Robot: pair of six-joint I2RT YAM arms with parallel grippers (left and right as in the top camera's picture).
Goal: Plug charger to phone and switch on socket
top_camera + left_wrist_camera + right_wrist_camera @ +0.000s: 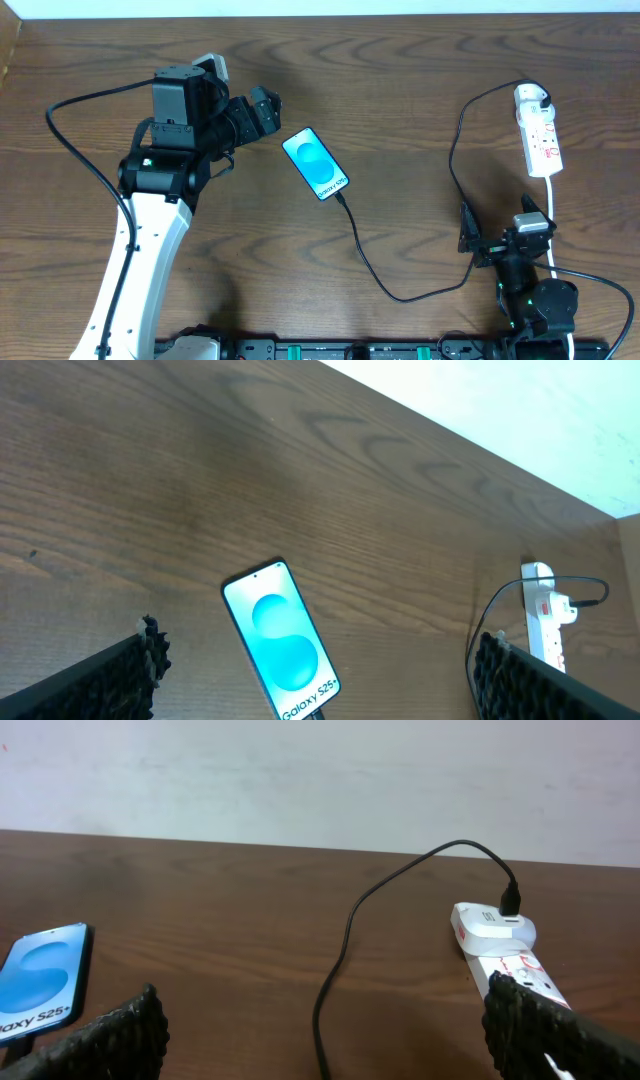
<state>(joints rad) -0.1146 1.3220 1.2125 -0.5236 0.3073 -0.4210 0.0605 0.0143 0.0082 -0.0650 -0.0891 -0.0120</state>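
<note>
The phone [315, 164] lies face up mid-table, its blue screen lit; it also shows in the left wrist view [280, 645] and at the left edge of the right wrist view [40, 985]. The charger's black cable [400, 296] runs from the phone's lower end, where its tip sits against the edge, in a loop up to the white plug head [531, 97] seated in the socket [545, 145], a white power strip at the right. My left gripper [268, 112] is open, just left of the phone. My right gripper [497, 228] is open and empty, in front of the strip, beside the cable [335, 970].
The strip's white cord [553, 215] runs down past my right arm's base. The table's far edge meets a white wall [320, 770]. Bare wood lies between the phone and the cable loop.
</note>
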